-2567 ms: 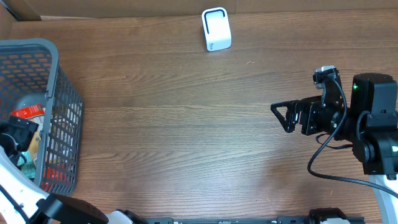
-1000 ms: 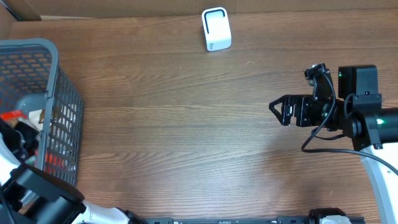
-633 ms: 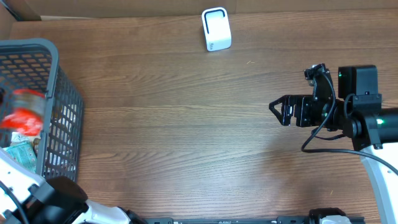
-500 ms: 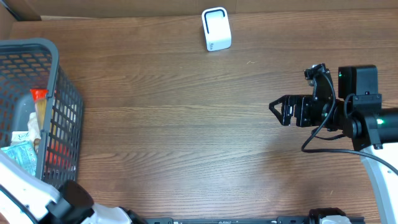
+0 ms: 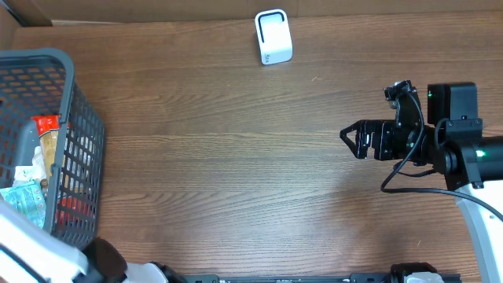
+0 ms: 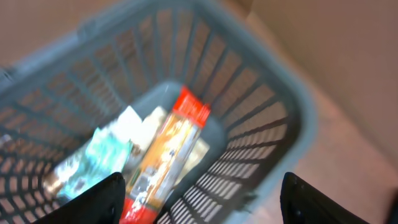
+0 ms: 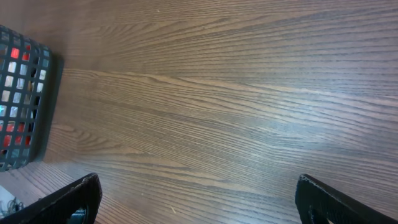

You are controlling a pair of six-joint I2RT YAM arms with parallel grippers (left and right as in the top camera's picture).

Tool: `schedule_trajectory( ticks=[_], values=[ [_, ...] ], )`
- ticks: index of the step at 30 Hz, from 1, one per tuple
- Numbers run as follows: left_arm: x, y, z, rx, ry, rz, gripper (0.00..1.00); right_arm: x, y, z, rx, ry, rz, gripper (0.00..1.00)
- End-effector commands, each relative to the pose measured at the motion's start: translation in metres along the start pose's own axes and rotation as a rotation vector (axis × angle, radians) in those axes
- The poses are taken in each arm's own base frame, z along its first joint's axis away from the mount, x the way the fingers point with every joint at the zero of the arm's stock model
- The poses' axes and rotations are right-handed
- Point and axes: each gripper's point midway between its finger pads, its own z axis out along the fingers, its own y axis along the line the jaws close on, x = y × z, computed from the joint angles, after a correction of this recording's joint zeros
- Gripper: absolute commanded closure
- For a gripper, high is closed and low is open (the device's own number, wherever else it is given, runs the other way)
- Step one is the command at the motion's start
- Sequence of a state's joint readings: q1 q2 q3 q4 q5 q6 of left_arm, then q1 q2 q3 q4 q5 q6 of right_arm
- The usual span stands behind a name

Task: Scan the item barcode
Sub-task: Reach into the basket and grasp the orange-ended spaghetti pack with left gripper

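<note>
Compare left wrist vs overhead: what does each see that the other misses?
Left wrist only: the left gripper, fingers spread wide with nothing between them, above the inside of the grey basket. Overhead only: the white scanner near the far edge of the table, and the right gripper, open above the wood. Both: the basket, holding an orange packet with a red end and a teal packet.
</note>
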State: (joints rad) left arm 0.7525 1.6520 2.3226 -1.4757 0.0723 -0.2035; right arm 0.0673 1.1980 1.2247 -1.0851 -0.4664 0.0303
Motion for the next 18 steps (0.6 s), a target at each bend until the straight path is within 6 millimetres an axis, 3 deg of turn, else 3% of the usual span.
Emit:
schedule_trajectory(
  ticks=[1,9,12,18],
  values=[
    [0.027,0.022,0.064,-0.098,0.183,0.018,0.29,-0.006,0.005,-0.004,-0.003,-0.020,-0.019,0.00],
    [0.070,0.063,0.142,-0.194,0.346,0.002,0.29,-0.006,0.000,-0.004,0.021,-0.022,-0.030,0.00],
    [0.087,0.069,0.165,-0.184,0.391,0.053,0.29,-0.006,-0.001,-0.004,0.027,-0.022,-0.029,0.00],
    [0.147,0.085,0.219,-0.174,0.555,0.145,0.22,-0.006,-0.001,-0.004,0.027,-0.023,-0.030,0.00]
  ],
)
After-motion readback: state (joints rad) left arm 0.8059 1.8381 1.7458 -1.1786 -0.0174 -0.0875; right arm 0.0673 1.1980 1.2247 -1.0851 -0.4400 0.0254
